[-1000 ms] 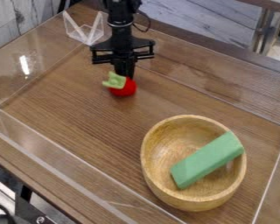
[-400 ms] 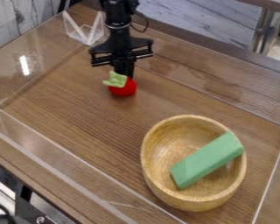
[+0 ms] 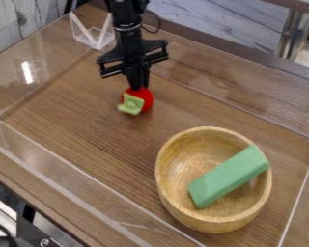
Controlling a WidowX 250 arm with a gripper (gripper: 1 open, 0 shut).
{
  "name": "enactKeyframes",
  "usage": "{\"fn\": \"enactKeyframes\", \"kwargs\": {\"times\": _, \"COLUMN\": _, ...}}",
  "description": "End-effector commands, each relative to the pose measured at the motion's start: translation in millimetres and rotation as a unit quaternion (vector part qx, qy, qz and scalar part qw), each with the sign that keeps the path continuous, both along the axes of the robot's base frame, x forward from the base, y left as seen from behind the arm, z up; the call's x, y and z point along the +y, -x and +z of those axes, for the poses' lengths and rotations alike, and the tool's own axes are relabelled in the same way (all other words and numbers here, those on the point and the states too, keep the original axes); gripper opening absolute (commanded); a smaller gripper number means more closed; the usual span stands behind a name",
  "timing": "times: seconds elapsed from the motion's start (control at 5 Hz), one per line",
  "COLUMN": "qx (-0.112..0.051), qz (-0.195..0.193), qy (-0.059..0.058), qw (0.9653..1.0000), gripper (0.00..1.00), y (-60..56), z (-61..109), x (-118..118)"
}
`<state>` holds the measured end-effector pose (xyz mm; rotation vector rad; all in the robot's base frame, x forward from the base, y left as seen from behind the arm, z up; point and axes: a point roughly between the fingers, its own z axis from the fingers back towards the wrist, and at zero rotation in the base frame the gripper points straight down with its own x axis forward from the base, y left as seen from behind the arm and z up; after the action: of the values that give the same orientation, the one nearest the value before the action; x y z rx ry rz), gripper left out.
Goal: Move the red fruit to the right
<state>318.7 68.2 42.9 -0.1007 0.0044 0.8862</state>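
Note:
The red fruit (image 3: 139,99) is small and bright red, with a green leafy end pointing left. It is on the wooden table left of centre, just under the fingertips of my black gripper (image 3: 138,87). The gripper comes straight down from above, and its fingers are together on the top of the fruit. Whether the fruit rests on the wood or hangs just above it I cannot tell.
A wooden bowl (image 3: 170,160) stands at the front right with a green rectangular block (image 3: 230,178) lying in it. Clear plastic walls (image 3: 28,68) run round the table. A clear piece (image 3: 89,34) sits at the back left.
The fruit has shifted slightly toward the front right along with the fingertips and has tilted, its green end now lower on the left. The bowl and block have not moved.

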Motion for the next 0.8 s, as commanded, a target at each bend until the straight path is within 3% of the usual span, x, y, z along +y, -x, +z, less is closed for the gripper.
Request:
{"fn": "enactKeyframes", "kwargs": {"times": 0.0, "qx": -0.034, "qz": 0.008, "qy": 0.013, "qw": 0.9993, "gripper": 0.0, "y": -19.6, "z": 31.8, "x": -6.6}}
{"fn": "enactKeyframes", "kwargs": {"times": 0.2, "qx": -0.036, "qz": 0.019, "qy": 0.033, "qw": 0.9986, "gripper": 0.0, "y": -38.8, "z": 37.3, "x": -22.2}}
{"fn": "enactKeyframes", "kwargs": {"times": 0.4, "qx": -0.036, "qz": 0.026, "qy": 0.046, "qw": 0.9979, "gripper": 0.0, "y": -57.1, "z": 47.3, "x": -54.6}}
{"fn": "enactKeyframes", "kwargs": {"times": 0.6, "qx": -0.034, "qz": 0.024, "qy": 0.048, "qw": 0.998, "gripper": 0.0, "y": -56.9, "z": 47.0, "x": -90.8}}
